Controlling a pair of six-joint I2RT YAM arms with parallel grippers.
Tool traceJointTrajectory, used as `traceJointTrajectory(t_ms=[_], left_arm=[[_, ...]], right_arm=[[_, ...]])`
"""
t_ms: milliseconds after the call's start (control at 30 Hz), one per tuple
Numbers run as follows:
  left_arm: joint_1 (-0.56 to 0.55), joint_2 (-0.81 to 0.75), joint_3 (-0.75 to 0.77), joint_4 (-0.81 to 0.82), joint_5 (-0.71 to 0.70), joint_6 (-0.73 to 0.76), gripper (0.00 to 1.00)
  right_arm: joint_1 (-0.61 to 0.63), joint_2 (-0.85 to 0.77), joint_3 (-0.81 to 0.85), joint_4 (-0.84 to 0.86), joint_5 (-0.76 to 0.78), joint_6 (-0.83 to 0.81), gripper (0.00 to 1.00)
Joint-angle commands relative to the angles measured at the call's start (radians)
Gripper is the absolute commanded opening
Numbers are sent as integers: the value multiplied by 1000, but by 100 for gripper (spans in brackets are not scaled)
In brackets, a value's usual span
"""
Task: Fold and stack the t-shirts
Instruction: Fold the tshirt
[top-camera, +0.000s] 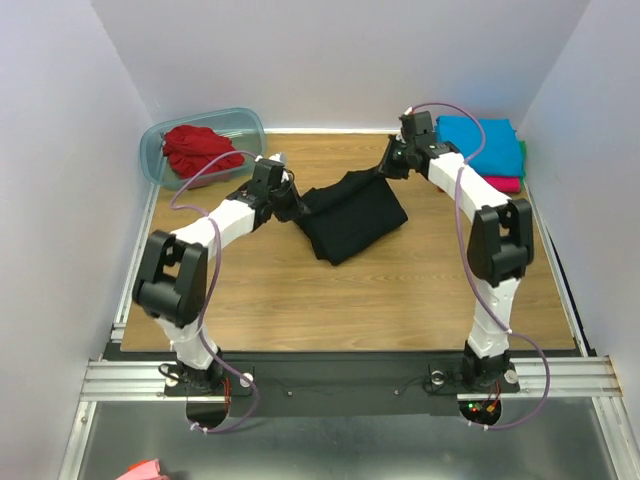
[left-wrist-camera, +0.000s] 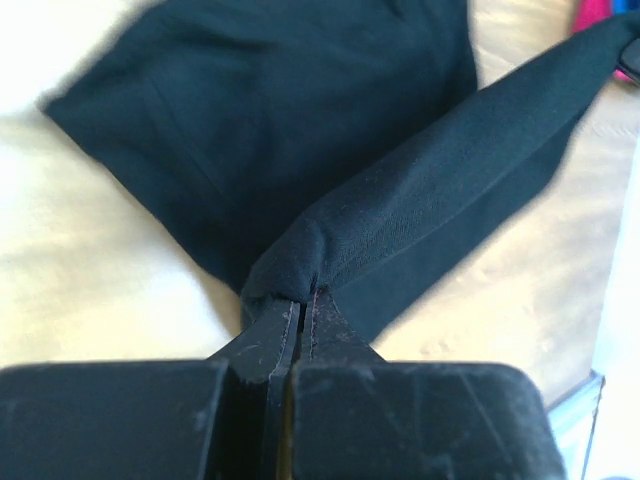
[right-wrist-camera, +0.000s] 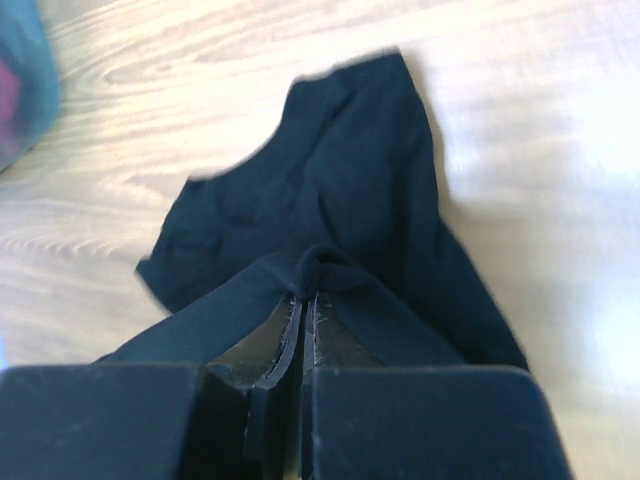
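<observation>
Black cloth stretches between our two grippers: the black t-shirt (top-camera: 352, 215) lies near the middle of the wooden table (top-camera: 330, 300), and we hold one edge of it lifted off the boards as a taut band. Our left gripper (top-camera: 293, 203) is clamped on the left end of that band. Its jaws are pressed together with a bunched fold of the fabric caught at the tips, as our left wrist view shows. Our right gripper (top-camera: 392, 160) is clamped on the other end, farther back and to the right, with a small hump of black fabric pinched between its closed jaws. The rest of the shirt sags from the band and rests on the table in front of it as a smooth, roughly rectangular panel.

At the back left corner we see the red t-shirt (top-camera: 200, 148) crumpled inside the translucent plastic tub (top-camera: 252, 122). At the back right corner the turquoise t-shirt (top-camera: 478, 135) lies folded on top of the magenta t-shirt (top-camera: 503, 184), whose edge shows beneath it at the near side. Both corners are well apart from the black one.
</observation>
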Motion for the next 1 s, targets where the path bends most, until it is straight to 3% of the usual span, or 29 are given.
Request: traceJointTrajectory(t_ms=[0,67,133,167,200,233,300,333,467,500,567,667,967], left_arm=[[52,85,72,30,-43,32,0],[92,168,126,27,-42,21,36],[112,219,169,45,10,7,61],[114,224,179,45,8,0,74],[112,224,189,47,15,-1,87],[112,215,201,53,35,1,98],[111,183,206,54,40,2,99],[111,167,203,54,43,6,99],[80,93,160,54,34,15,98],[69,86,154,77,32,21,98],[46,98,158,80,46,25,98],[43,145,186,76,83,13,98],[31,306,239,128,149,-8,98]], right_arm=[[-10,112,142,100,-5,-63,4],[-10,211,230,103,-8,-81,16],[-10,253,274,102,-5,-95,29],[-10,274,303,102,4,-107,44],[-11,276,309,100,5,-113,66],[-10,268,311,100,-15,-123,76],[-10,218,283,102,-69,-141,83],[-10,196,266,103,-90,-147,92],[-8,80,118,108,-251,-169,93],[-8,55,92,110,-287,-169,100],[-7,41,9,117,-368,-167,100],[1,50,-33,123,-371,-172,100],[13,213,10,126,-368,-150,100]])
